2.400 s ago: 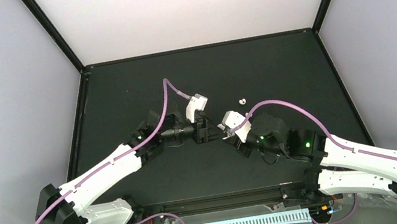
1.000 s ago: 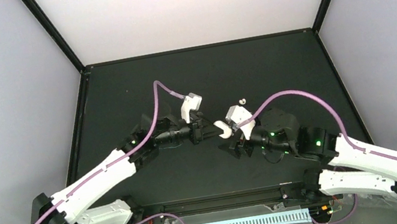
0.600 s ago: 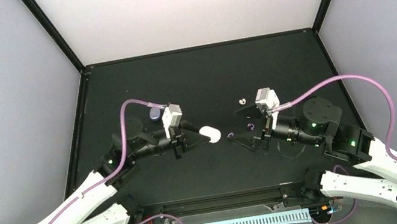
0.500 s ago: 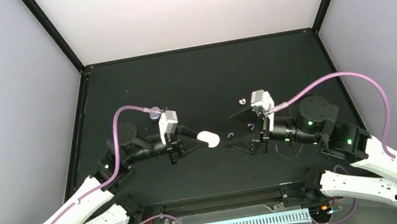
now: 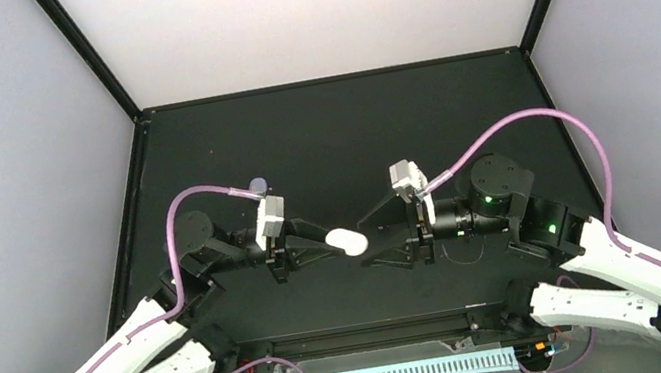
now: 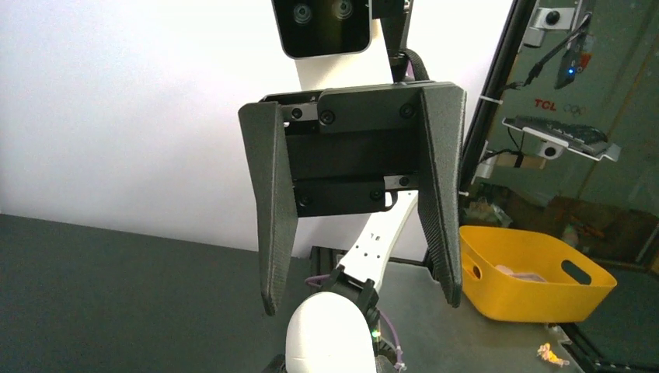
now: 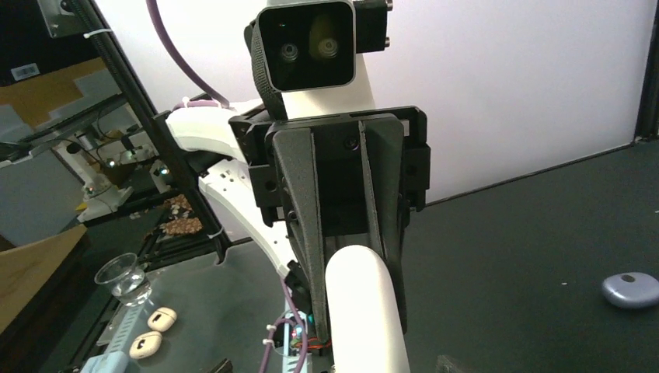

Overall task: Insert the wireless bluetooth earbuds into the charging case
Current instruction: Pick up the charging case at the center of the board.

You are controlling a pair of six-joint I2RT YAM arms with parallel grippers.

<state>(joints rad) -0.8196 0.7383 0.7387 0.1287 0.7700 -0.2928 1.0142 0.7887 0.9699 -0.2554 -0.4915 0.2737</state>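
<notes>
My left gripper (image 5: 324, 244) is shut on a closed white oval charging case (image 5: 347, 240) and holds it level above the table, pointing right. The right wrist view shows this gripper (image 7: 361, 311) head-on, its fingers (image 7: 311, 233) pressed on the case (image 7: 365, 318). My right gripper (image 5: 368, 241) faces it, open and empty, with its fingers just beyond the case's end. In the left wrist view it (image 6: 361, 299) stands wide open behind the case (image 6: 330, 334). No earbuds show in any view; the right arm covers the table's middle.
A purple-grey oval case (image 5: 256, 185) lies closed on the black table behind the left arm, and shows in the right wrist view (image 7: 631, 289). Off the table are a yellow bin (image 6: 536, 272), a clear cup (image 7: 124, 276) and two small white cases (image 7: 153, 330).
Both arms have drawn a little apart over the table's middle. The left gripper carried the white case along. The right gripper let go, opened, and now faces the case.
</notes>
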